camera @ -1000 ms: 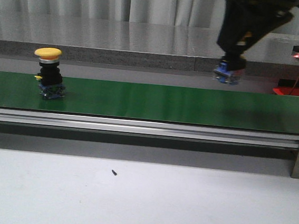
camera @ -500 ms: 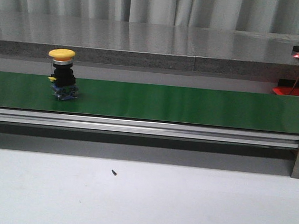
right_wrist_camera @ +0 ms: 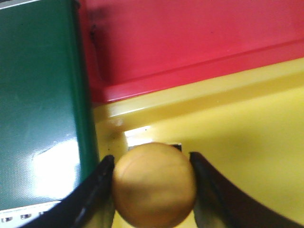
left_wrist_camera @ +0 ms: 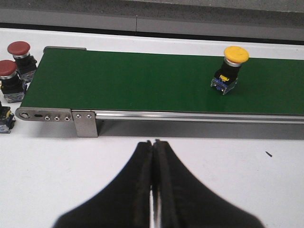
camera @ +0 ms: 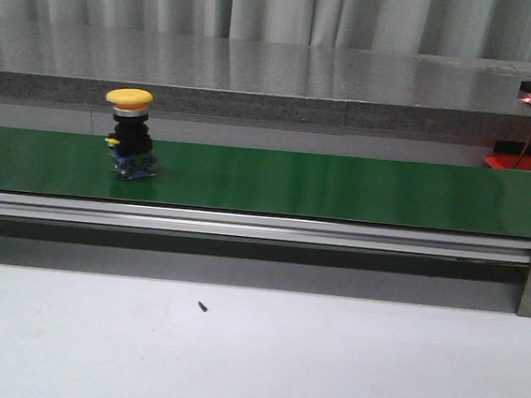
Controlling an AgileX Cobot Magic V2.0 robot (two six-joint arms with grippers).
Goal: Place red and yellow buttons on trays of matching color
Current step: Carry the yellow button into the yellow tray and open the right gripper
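The right gripper (right_wrist_camera: 153, 190) is clamped on a yellow button (right_wrist_camera: 154, 184), hanging over the yellow tray (right_wrist_camera: 247, 137) just beside the red tray (right_wrist_camera: 199, 38), apparently not yet released; a second yellow button (camera: 132, 134) rides the conveyor belt (camera: 342, 188), farther along it than a second ago, when the right arm was over the belt; red buttons (left_wrist_camera: 14, 64) wait off the belt's end; the left gripper (left_wrist_camera: 153, 190) hangs closed and empty.

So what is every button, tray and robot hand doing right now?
Yellow button on the belt: standing upright, untouched.
Held yellow button: gripped over the yellow tray.
Red tray: no button visible.
Two red buttons: standing off the belt's end.
Left gripper: jaws closed, empty.
Right gripper: clamping a button.
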